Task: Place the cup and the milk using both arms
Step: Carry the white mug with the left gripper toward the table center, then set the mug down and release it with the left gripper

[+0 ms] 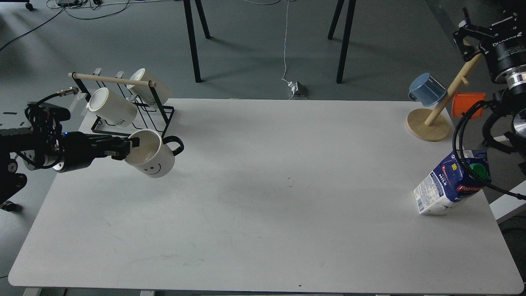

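Note:
A white cup with a smiley face and a black handle (153,159) hangs tilted above the table's left part, in front of the black rack. My left gripper (130,145) is shut on its rim, one finger inside the cup. A blue and white milk carton with a green cap (450,183) stands upright near the table's right edge, with a black cable of my right arm across it. My right gripper (466,33) is high at the far right, by the top of the wooden mug tree, well away from the carton. Its fingers cannot be told apart.
A black wire rack (127,117) with two white mugs stands at the back left. A wooden mug tree (429,123) with a blue cup (426,89) and an orange cup (466,105) stands at the back right. The white table (267,197) spans the view.

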